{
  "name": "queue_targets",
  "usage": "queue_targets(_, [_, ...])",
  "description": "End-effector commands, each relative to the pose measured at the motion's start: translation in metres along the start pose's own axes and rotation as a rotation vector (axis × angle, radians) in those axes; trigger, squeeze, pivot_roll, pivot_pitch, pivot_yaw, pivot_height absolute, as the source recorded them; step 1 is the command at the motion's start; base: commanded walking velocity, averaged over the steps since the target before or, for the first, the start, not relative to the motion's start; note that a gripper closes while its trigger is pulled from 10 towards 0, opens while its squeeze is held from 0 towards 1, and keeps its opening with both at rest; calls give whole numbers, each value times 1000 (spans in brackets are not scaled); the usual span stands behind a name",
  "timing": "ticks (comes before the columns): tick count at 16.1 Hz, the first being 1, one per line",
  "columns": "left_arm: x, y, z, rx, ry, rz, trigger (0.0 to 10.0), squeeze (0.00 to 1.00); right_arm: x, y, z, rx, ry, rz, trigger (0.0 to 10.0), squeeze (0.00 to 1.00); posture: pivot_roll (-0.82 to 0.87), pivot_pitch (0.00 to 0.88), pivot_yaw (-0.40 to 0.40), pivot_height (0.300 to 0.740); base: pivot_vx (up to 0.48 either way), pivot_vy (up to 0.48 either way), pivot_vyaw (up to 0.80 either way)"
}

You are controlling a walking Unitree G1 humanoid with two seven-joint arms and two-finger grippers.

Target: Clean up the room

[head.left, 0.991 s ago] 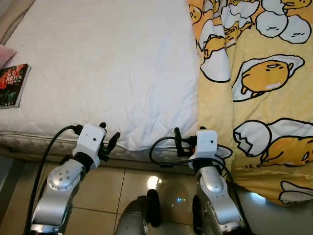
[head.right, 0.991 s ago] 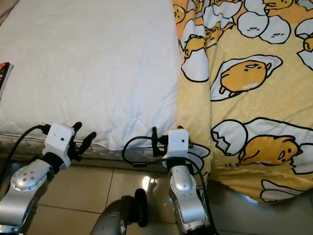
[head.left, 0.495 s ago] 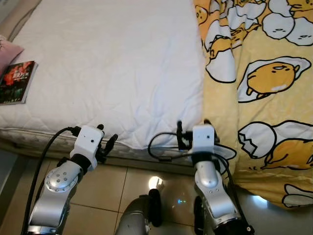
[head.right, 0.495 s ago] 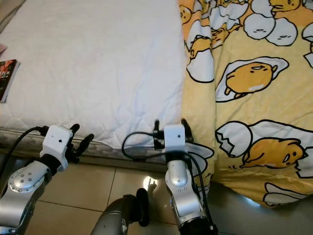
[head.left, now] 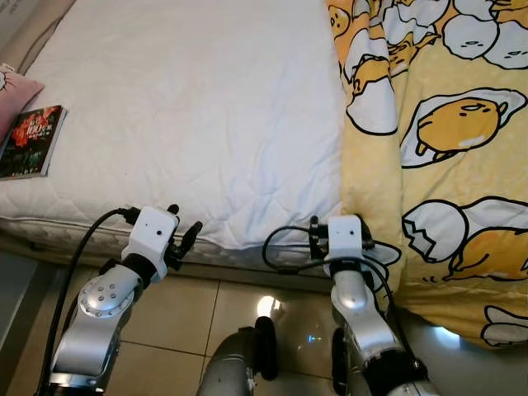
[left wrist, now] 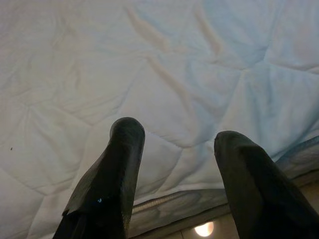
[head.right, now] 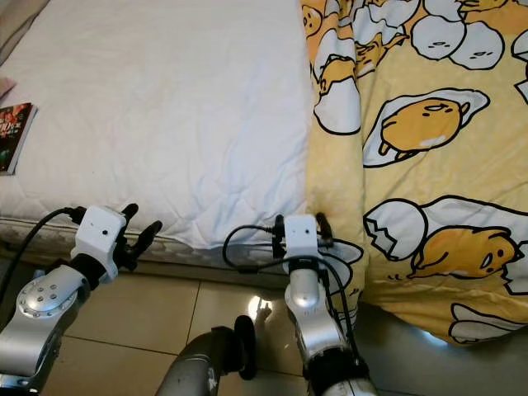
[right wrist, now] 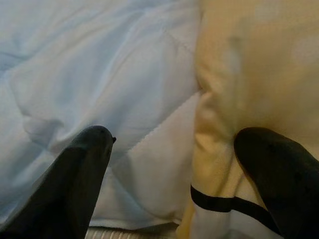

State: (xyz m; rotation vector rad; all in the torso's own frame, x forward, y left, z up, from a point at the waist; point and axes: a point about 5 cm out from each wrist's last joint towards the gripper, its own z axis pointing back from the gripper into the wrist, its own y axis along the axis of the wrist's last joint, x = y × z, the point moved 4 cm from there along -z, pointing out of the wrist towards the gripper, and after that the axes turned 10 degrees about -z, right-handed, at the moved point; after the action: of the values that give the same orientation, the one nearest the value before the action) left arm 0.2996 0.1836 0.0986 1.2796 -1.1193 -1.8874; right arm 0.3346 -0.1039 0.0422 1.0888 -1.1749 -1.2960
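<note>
A yellow blanket (head.left: pixel 445 132) printed with egg characters covers the right part of the bed and hangs over its front edge. The white quilted mattress (head.left: pixel 198 107) lies bare to its left. A dark-covered book (head.left: pixel 33 142) rests flat on the mattress at the far left. My right gripper (right wrist: pixel 177 137) is open at the bed's front edge, one finger over the white sheet and the other against the blanket's hem (right wrist: pixel 219 164). My left gripper (left wrist: pixel 177 144) is open just in front of the mattress edge, holding nothing.
A pink pillow (head.left: pixel 12 82) pokes in at the far left beside the book. Glossy beige floor tiles (head.left: pixel 190 305) run under the bed's front edge, where my own legs (head.left: pixel 239 367) stand. The blanket drapes down close to the floor on the right.
The picture has shifted slightly, so the camera has moved. My right gripper has dropped a little along the blanket's edge. The left gripper stays at the mattress edge.
</note>
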Motion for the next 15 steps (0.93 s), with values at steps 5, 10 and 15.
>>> queue_targets(5, [-7, -15, 10, -57, 18, -16, 10000, 0, 2, -22, -1, -100, -65, 57, 10000, 0, 144, 316, 214, 740, 0, 0, 0])
queue_targets(10, [5, -8, 13, -11, -48, 103, 10000, 0, -18, -40, 8, -210, -25, -110, 0, 0, 144, 318, 215, 740, 0, 0, 0])
queue_targets(15, [25, -5, 22, 8, -186, 114, 10000, 0, -49, -30, 14, -186, 91, -196, 0, 16, 140, 316, 217, 740, 0, 0, 0])
